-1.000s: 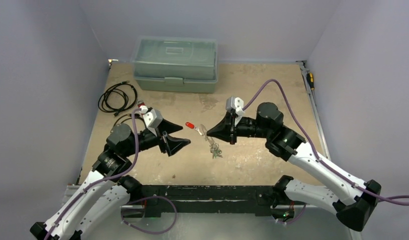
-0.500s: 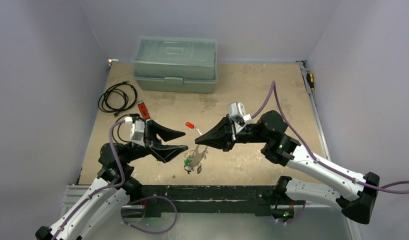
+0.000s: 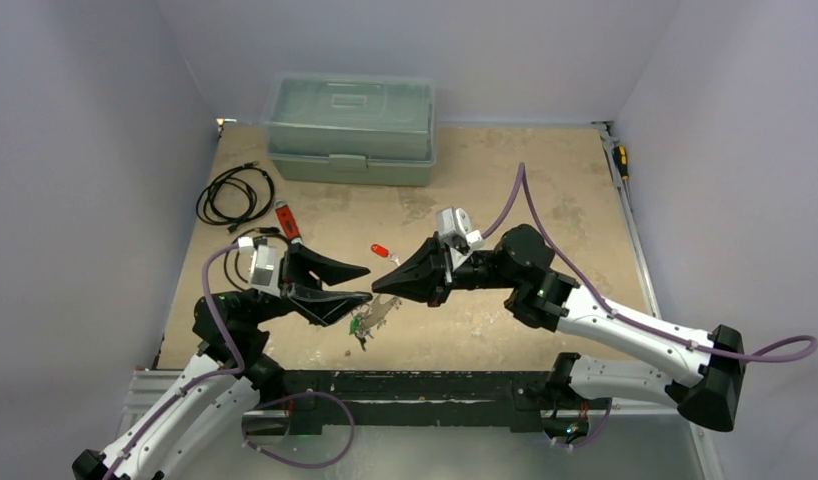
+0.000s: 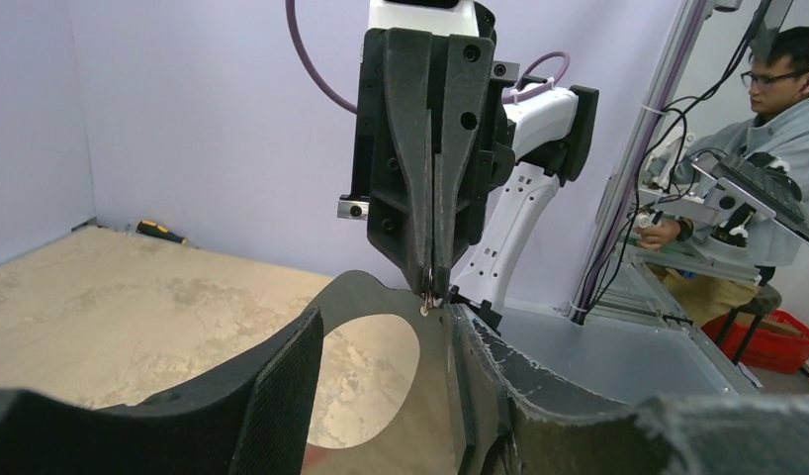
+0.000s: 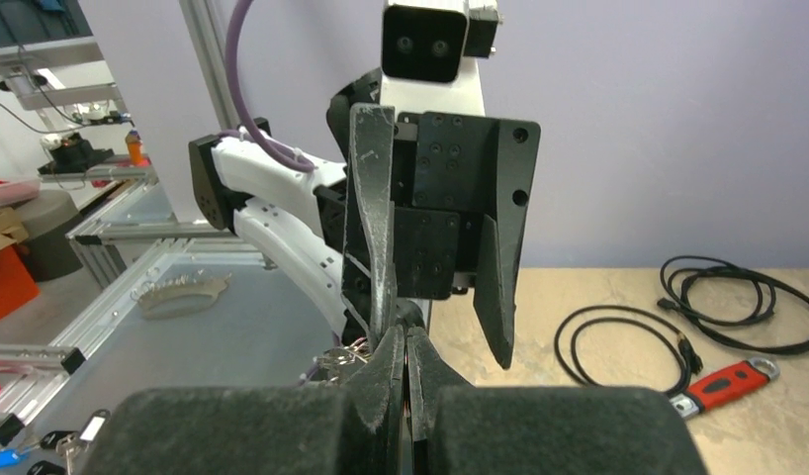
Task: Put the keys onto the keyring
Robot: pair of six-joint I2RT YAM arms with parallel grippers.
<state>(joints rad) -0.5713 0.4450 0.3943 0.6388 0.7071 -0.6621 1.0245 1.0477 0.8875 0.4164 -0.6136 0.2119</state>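
Observation:
My right gripper is shut on the thin keyring, which hangs above the table. A small bunch of keys dangles from it, one with a green head. In the left wrist view the flat grey keyring with its large oval hole shows below the right gripper's tip. The bunch of keys peeks out left of the right gripper. My left gripper is open and empty, its fingertips on either side of the right gripper's tip. A red-headed key lies alone on the table just beyond.
A red-handled wrench and coiled black cables lie at the left. A closed grey-green plastic box stands at the back. A screwdriver lies along the right edge.
The right gripper has lifted the keyring with its keys off the table and carried it left, up to the left gripper. The left gripper has pulled back slightly and its fingers have narrowed.

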